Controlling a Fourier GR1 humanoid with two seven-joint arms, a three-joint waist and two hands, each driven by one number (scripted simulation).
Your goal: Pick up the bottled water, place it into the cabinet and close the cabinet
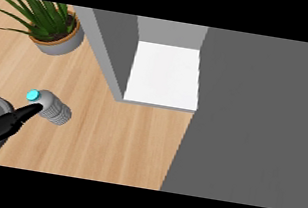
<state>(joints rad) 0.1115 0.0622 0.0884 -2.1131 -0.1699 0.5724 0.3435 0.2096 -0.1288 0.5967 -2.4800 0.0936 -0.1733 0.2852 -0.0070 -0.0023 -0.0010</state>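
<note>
Pale wood makes up the floor [107, 139] in the head view, the only view given, and nearly everything relevant sits on it. The bottled water [52, 106] lies near the left side, grey-bodied with a bright cyan cap turned toward the upper left; it looks tipped or seen steeply from above, and which of the two cannot be told.

The left hand [4, 125] comes in from the lower left corner, its dark fingers stretched out straight and narrow, the tip touching or just beside the cap end of the bottle. Nothing is curled round the bottle, so it reads as an approach and not a grasp. The hand probably sits low and angled so the fingers can slide along the bottle's side before closing.

Up and to the right stands the cabinet [165, 75], its white interior shelf exposed. A broad dark grey panel [266, 124] fills the right side of the view, most likely the open cabinet door, swung out so the bottle can go in. The cabinet is well apart from the bottle.

A potted plant [50, 26] occupies the upper left corner, away from the likely path.

The right hand does not show.
</note>
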